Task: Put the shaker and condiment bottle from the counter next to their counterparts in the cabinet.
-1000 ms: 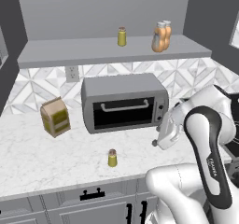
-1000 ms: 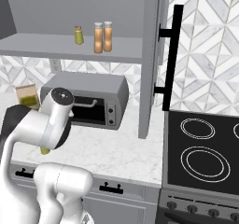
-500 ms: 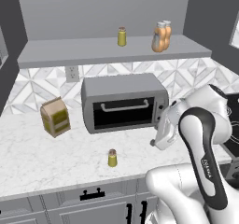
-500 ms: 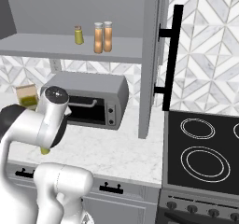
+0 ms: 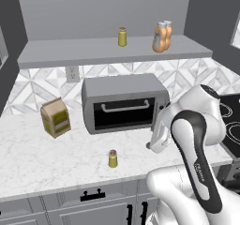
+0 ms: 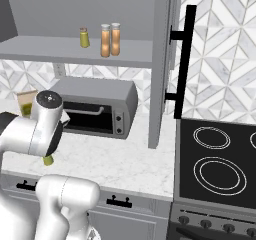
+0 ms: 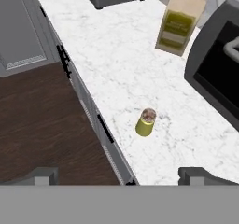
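Shaker point(image 7: 146, 122) upright on counter point(image 7: 116, 55); jaws apparently open.

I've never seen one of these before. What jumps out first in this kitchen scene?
The big white robot arm dominates the foreground, bent over the marble counter with its tool open. A small yellow-green shaker stands alone near the counter's front edge, in front of a grey toaster oven. Up on the open cabinet shelf stand a matching shaker and two orange bottles side by side.
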Robot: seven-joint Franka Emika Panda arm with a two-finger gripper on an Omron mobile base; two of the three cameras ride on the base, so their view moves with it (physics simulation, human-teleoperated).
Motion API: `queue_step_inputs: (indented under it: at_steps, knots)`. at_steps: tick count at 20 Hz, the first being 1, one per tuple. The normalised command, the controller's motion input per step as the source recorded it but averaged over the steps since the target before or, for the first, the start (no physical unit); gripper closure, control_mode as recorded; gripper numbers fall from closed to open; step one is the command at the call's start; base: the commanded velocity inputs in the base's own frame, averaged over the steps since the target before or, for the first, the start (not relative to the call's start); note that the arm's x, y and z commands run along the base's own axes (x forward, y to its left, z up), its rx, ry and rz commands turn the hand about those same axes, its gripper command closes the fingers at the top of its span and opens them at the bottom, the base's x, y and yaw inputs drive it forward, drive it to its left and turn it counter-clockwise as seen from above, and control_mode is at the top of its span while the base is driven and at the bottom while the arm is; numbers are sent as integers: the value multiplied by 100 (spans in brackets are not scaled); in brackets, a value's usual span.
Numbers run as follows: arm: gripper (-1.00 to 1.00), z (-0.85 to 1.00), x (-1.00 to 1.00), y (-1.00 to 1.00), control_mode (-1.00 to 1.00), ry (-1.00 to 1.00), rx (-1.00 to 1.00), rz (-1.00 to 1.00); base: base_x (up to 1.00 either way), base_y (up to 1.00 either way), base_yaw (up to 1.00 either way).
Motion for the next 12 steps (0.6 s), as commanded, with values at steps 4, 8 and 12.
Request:
queue_step_inputs:
  at_steps: [4, 8, 12]
  knots:
    - [-100, -54, -22, 4, -100, -10, 0, -6, 0, 0, 0]
    - [-100, -57, -35, 12, -100, -11, 0, -9, 0, 0, 0]
    - [-100, -29, -11, 19, -100, -13, 0, -10, 0, 0, 0]
